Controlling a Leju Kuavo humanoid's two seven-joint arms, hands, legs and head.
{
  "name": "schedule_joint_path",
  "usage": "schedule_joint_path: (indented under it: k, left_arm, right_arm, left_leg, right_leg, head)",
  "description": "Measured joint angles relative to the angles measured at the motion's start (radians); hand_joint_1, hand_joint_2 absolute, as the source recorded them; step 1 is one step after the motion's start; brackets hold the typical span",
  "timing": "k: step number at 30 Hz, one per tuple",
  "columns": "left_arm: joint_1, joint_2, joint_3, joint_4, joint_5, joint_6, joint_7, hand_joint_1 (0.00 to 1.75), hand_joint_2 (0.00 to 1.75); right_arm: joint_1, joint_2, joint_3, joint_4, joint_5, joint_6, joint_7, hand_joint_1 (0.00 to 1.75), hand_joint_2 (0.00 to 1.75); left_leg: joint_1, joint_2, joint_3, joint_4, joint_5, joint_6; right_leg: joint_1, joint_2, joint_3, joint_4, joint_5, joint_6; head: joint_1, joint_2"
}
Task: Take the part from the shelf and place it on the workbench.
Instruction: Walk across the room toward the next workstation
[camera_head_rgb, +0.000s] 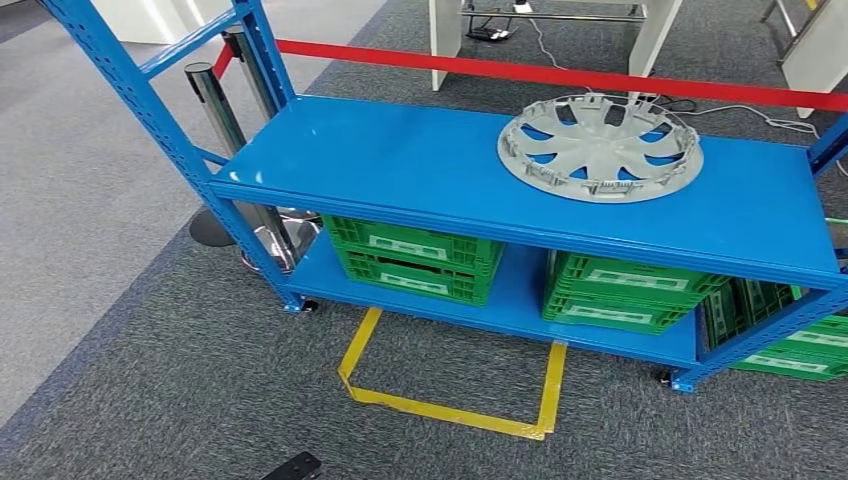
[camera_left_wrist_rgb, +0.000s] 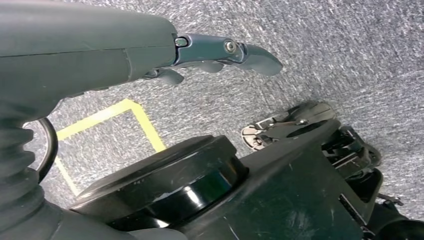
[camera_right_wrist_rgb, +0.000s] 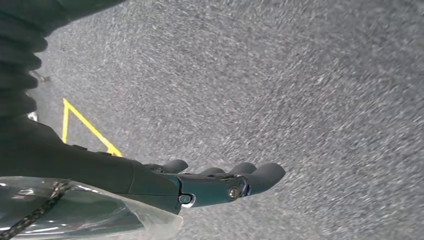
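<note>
The part is a grey round wheel cover with curved spokes. It lies flat on the top board of the blue shelf, toward the right end. My left hand hangs over the grey carpet with its fingers stretched out and nothing in them. My right hand also hangs above the carpet, fingers straight and apart, holding nothing. Both hands are far from the wheel cover.
Green crates stand on the shelf's lower board, more at the right. A yellow tape square marks the carpet before the shelf. A red barrier belt on chrome posts runs behind it.
</note>
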Motion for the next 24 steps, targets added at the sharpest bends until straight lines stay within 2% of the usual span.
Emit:
schedule_joint_path:
  k: [2, 3, 6, 8, 12, 17, 21, 24]
  left_arm:
    - [0.000, 0.000, 0.000, 0.000, 0.000, -0.001, 0.000, 0.00, 1.75]
    - [0.000, 0.000, 0.000, 0.000, 0.000, -0.001, 0.000, 0.00, 1.75]
    - [0.000, 0.000, 0.000, 0.000, 0.000, -0.001, 0.000, 0.00, 1.75]
    - [0.001, 0.000, 0.000, 0.000, 0.000, -0.001, 0.000, 0.00, 1.75]
    - [0.001, 0.000, 0.000, 0.000, 0.000, -0.001, 0.000, 0.00, 1.75]
    - [0.001, 0.001, 0.000, 0.000, 0.000, -0.001, 0.000, 0.00, 1.75]
    - [0.001, 0.002, 0.000, 0.000, 0.000, -0.003, 0.000, 0.00, 1.75]
    - [0.000, 0.002, 0.000, 0.000, 0.000, -0.004, 0.000, 0.00, 1.75]
  right_arm:
    - [0.000, 0.000, 0.000, 0.000, 0.001, 0.001, -0.005, 0.00, 0.00]
    - [0.001, 0.000, 0.000, 0.000, 0.001, 0.001, -0.008, 0.00, 0.00]
    - [0.001, 0.000, 0.000, 0.000, -0.004, 0.001, -0.014, 0.00, 0.00]
    - [0.001, 0.000, -0.001, 0.000, -0.013, 0.003, -0.018, 0.00, 0.00]
    - [0.001, 0.000, -0.003, 0.000, -0.020, 0.007, -0.021, 0.00, 0.00]
    - [0.000, 0.000, -0.004, 0.000, -0.028, 0.012, -0.021, 0.00, 0.00]
    - [0.000, 0.000, -0.004, 0.000, -0.030, 0.013, -0.022, 0.00, 0.00]
    - [0.000, 0.000, -0.004, 0.000, -0.030, 0.014, -0.023, 0.00, 0.00]
  left_leg:
    - [0.001, 0.000, 0.001, -0.002, 0.001, -0.003]
    - [0.001, 0.000, 0.001, -0.003, 0.001, -0.007]
    - [0.004, 0.000, 0.001, -0.006, 0.000, -0.033]
    - [0.005, 0.000, 0.001, -0.006, 0.000, -0.039]
    - [0.003, 0.000, 0.001, -0.004, -0.001, -0.039]
    - [-0.002, 0.000, 0.000, 0.004, -0.005, -0.034]
    - [-0.005, 0.000, -0.006, 0.012, -0.009, -0.025]
    - [-0.004, 0.003, -0.003, 0.003, -0.001, -0.013]
  right_leg:
    - [0.001, 0.000, 0.000, 0.000, -0.001, -0.002]
    - [0.002, -0.001, 0.000, 0.001, -0.001, -0.002]
    - [0.003, -0.001, 0.000, 0.001, -0.002, -0.004]
    - [0.003, -0.001, 0.001, 0.002, -0.002, -0.005]
    - [0.001, -0.001, 0.002, 0.001, -0.002, -0.004]
    - [-0.004, -0.001, 0.002, -0.001, 0.000, 0.001]
    - [-0.007, -0.001, 0.003, -0.001, 0.001, 0.009]
    - [-0.008, 0.001, 0.003, -0.006, 0.003, 0.021]
  head:
    - [0.000, 0.000]
    - [0.000, 0.000]
    - [0.000, 0.000]
    - [0.001, 0.000]
    - [0.001, 0.000]
    - [0.000, 0.000]
    - [0.000, 0.000]
    - [0.001, 0.000]
